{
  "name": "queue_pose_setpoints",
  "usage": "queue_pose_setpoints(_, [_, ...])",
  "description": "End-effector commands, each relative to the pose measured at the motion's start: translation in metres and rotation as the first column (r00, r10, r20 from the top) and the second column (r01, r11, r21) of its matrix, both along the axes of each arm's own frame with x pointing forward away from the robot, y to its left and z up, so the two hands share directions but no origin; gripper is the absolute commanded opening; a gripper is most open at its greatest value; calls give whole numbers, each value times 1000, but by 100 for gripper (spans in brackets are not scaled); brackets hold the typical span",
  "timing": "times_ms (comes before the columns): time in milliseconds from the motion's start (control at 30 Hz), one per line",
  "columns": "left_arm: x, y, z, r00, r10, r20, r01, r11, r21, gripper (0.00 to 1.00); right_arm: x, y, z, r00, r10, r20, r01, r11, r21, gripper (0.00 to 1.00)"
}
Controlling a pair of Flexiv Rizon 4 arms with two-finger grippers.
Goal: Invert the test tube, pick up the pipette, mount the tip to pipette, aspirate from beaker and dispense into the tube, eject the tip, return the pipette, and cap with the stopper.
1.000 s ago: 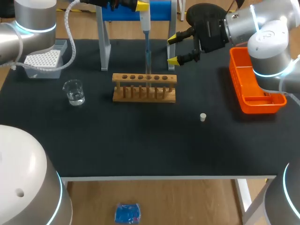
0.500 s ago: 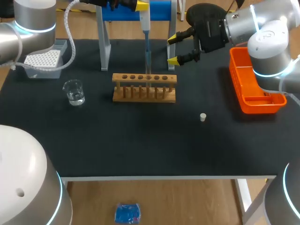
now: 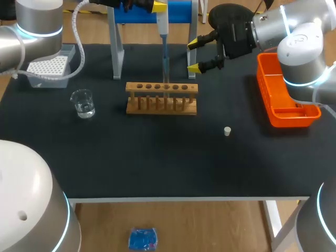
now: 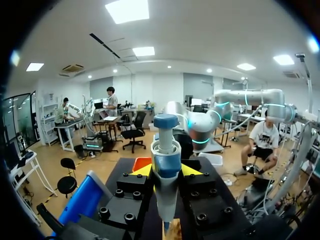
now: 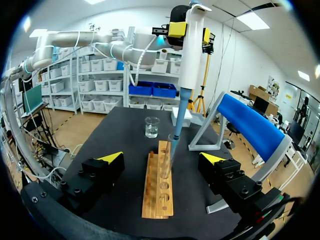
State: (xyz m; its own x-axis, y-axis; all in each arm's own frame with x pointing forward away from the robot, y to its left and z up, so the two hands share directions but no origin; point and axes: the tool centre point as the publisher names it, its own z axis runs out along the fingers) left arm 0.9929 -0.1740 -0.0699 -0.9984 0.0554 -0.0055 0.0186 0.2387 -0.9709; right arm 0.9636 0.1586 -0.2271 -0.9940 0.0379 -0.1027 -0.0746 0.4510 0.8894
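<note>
Your left gripper (image 4: pixel 166 171) is pinching the pipette (image 3: pixel 163 23) upright above the wooden rack (image 3: pixel 161 98), with its tip reaching down to the test tube (image 3: pixel 166 73) standing there. Your right gripper (image 3: pixel 192 55) hangs spread near the rack's end, holding nothing. The stopper (image 3: pixel 227 131) lies on the surface (image 3: pixel 157 157), and the beaker (image 3: pixel 83 103) stands well apart from it.

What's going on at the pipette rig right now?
The left gripper holds the pipette upright above the wooden test tube rack. The pipette tip reaches down to the rack's holes, so this looks like the dispensing step. Whether liquid is flowing cannot be seen. The right gripper hangs open and empty just behind the rack. The beaker, with some liquid in it, stands on the left arm's side. The stopper lies on the mat, not yet used.
</note>
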Motion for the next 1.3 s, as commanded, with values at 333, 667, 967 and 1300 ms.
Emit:
queue_pose_setpoints(333, [-2,0,0,1000,-2,-4,2,1000,0,0,0,0,-1,1000,0,1,0,1000,1,100])
queue_pose_setpoints(667, [-2,0,0,1000,-5,-3,5,1000,-2,0,0,0,-1,1000,0,1,0,1000,1,100])
queue_pose_setpoints(967, [-2,0,0,1000,-5,-3,5,1000,-2,0,0,0,-1,1000,0,1,0,1000,1,100])
queue_pose_setpoints(1300, [-2,0,0,1000,-5,-3,5,1000,-2,0,-1,-5,8,1000,-6,-7,6,1000,4,100])
